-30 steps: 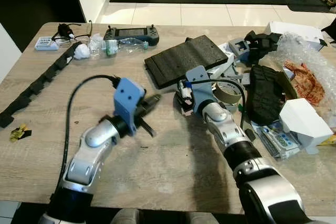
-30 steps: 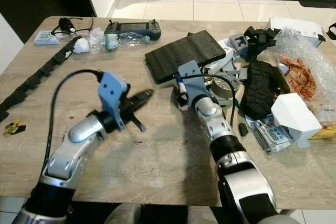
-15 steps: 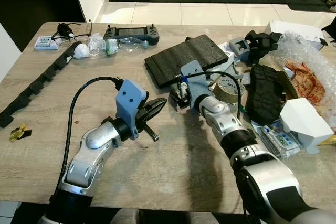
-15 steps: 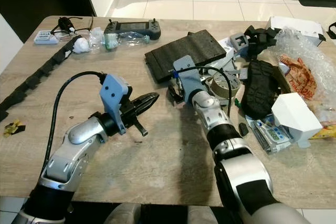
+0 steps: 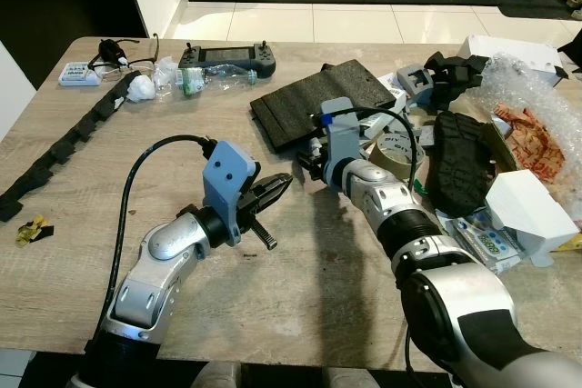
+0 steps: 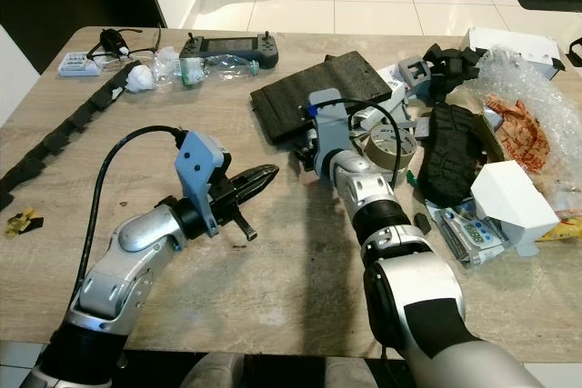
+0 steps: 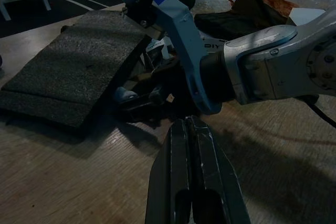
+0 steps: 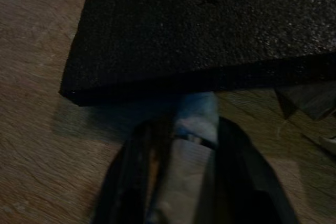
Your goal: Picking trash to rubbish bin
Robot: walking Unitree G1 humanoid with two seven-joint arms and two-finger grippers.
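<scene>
Left eye view: a wooden bench (image 5: 300,297) is seen, cluttered along its far and right sides. The right end effector (image 5: 309,154) is held low over the bench at the near edge of a black foam slab (image 5: 318,102), and its fingers are clamped on a small pale, bluish piece of trash (image 8: 194,124), which in the right wrist view is seen between the two black fingers (image 8: 131,182) just beside the slab's edge; what the piece is cannot be told. The left end effector (image 5: 280,188) is held above the bare middle of the bench, pointed toward the right one and near it but apart from it; in the left wrist view its fingers (image 7: 194,166) are seen pressed together with nothing between them. A roll of tape (image 5: 398,150) lies just behind the right wrist, and a dark rough-textured object (image 5: 459,161) is set beside it. Bubble wrap (image 5: 536,106) and a white box (image 5: 532,211) are seen at the right edge. At the far left a handheld controller (image 5: 227,58), a crumpled plastic bottle (image 5: 205,81) and a black segmented strip (image 5: 68,138) are laid out. A small yellow scrap (image 5: 32,227) lies near the left edge.
</scene>
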